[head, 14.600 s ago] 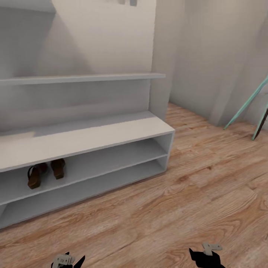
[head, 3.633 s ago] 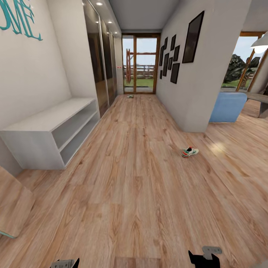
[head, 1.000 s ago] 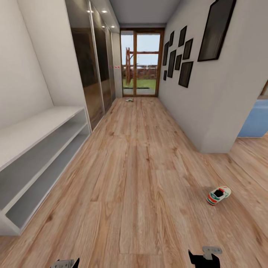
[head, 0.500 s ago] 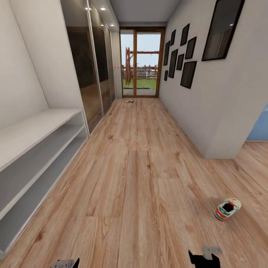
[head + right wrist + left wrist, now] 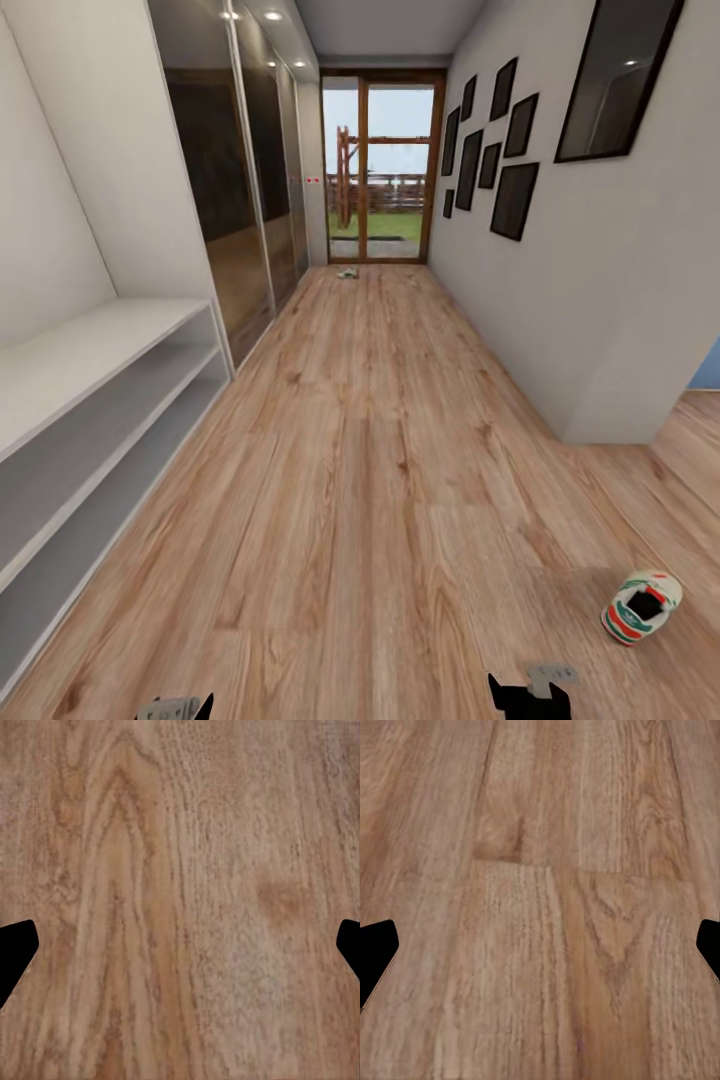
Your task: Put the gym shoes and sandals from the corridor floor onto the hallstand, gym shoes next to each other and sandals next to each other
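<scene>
The head view looks down a long corridor of light brown wood-grain plank floor (image 5: 370,450) toward a glazed door (image 5: 378,165) at the upper middle of the frame. One gym shoe, a white sneaker with green side stripe, red-orange accents and a dark inside (image 5: 641,606), lies on the planks at the lower right of the frame, near the corner of the pale wall hung with dark picture frames (image 5: 505,150). A second small pale object (image 5: 347,271), too small to identify with confidence but probably the other gym shoe, rests on the floor just before the door. The pale grey-white hallstand (image 5: 90,350), with its flat worktop and two long open shelves, runs along the left edge of the frame beside dark mirrored wardrobe doors (image 5: 235,190); the part of the shelves in view carries nothing.

The left gripper (image 5: 172,708) and right gripper (image 5: 530,690) sit at the bottom edge of the head view, held low and tucked, which suits driving rather than reaching. Each wrist view shows two dark fingertips far apart at opposite edges with bare planks between them, so both stand spread and hold nothing. The nearer sneaker lies close to the right arm.
</scene>
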You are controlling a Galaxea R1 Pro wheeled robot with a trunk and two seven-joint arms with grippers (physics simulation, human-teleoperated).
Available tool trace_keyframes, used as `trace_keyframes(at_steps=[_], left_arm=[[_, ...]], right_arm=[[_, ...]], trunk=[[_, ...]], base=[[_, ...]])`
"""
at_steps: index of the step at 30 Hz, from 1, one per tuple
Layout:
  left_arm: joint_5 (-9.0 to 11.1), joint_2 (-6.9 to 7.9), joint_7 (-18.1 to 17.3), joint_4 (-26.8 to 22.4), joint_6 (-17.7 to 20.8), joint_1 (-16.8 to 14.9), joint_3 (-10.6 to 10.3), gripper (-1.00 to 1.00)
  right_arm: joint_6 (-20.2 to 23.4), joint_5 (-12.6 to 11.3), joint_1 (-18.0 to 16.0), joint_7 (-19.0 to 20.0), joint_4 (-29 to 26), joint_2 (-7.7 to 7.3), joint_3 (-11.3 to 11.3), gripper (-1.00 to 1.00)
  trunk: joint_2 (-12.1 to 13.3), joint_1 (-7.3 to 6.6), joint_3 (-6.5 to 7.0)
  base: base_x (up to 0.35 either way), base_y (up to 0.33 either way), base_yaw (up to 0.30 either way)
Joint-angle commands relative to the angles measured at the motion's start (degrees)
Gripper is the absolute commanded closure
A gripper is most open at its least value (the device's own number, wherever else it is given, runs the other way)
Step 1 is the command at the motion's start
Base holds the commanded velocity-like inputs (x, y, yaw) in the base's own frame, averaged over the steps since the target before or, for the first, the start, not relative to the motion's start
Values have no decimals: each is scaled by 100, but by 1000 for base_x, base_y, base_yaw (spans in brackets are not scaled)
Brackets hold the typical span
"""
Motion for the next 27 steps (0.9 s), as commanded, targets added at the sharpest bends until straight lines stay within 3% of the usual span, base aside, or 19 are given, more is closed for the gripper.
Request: trace_keyframes(at_steps=[1, 8, 27], left_arm=[[59, 0, -60, 6, 0, -3, 16, -100], [64, 0, -60, -1, -7, -2, 15, -100], [74, 0, -60, -45, -30, -7, 12, -100]], right_arm=[[-16, -52, -3, 45, 8, 12, -1, -100], [0, -51, 95, 44, 34, 150, -1, -100], [0, -52, 317, 43, 37, 170, -1, -100]], trunk=[[-2, 2, -5], [-2, 2, -5], [-2, 2, -5]], base=[[338, 0, 0], [337, 0, 0], [337, 0, 0]])
